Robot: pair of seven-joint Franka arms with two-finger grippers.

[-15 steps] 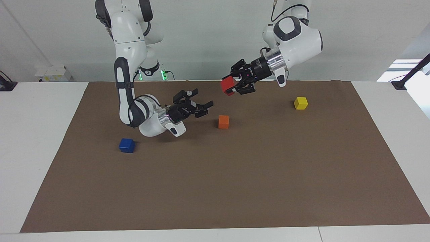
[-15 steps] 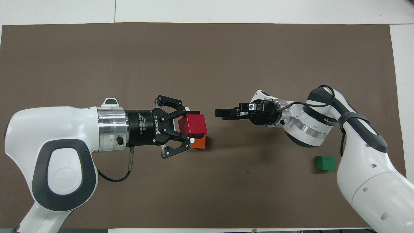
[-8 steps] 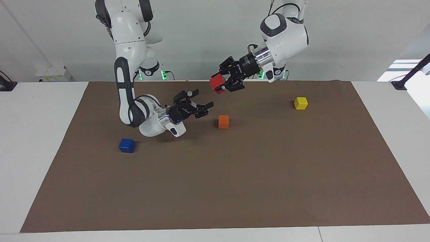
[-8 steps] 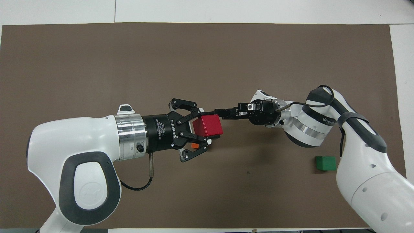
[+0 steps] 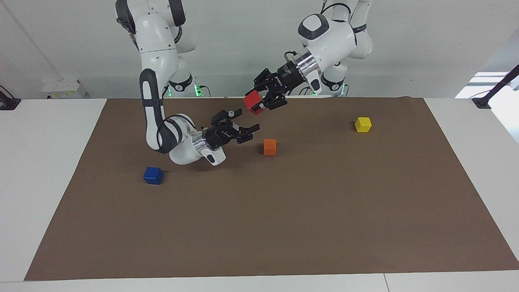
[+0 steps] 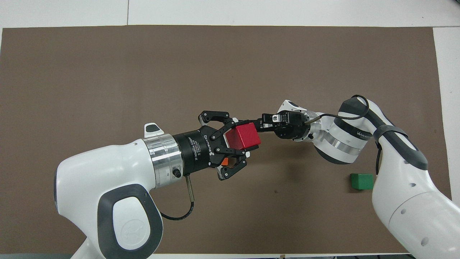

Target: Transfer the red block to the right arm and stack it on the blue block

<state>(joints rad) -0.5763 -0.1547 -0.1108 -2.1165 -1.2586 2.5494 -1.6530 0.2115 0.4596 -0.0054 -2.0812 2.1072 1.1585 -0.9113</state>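
Note:
My left gripper (image 5: 258,104) is shut on the red block (image 5: 252,101) and holds it in the air over the mat, beside the orange cube. It shows in the overhead view (image 6: 248,139) with the red block (image 6: 243,136) too. My right gripper (image 5: 245,125) is open, is held high over the mat and points toward the red block from just below it, with a gap between them. In the overhead view the right gripper (image 6: 254,124) seems to meet the block's corner. The blue block (image 5: 153,175) sits on the mat beside the right arm's elbow; the overhead view hides it.
An orange cube (image 5: 269,147) sits mid-mat, mostly hidden under the left gripper in the overhead view (image 6: 224,162). A yellow cube (image 5: 363,124) sits toward the left arm's end. A green cube (image 6: 362,181) sits by the right arm. A brown mat (image 5: 284,227) covers the table.
My left gripper has carried the red block toward the right arm's end, close above the right gripper. The right gripper has shifted only slightly and stays open.

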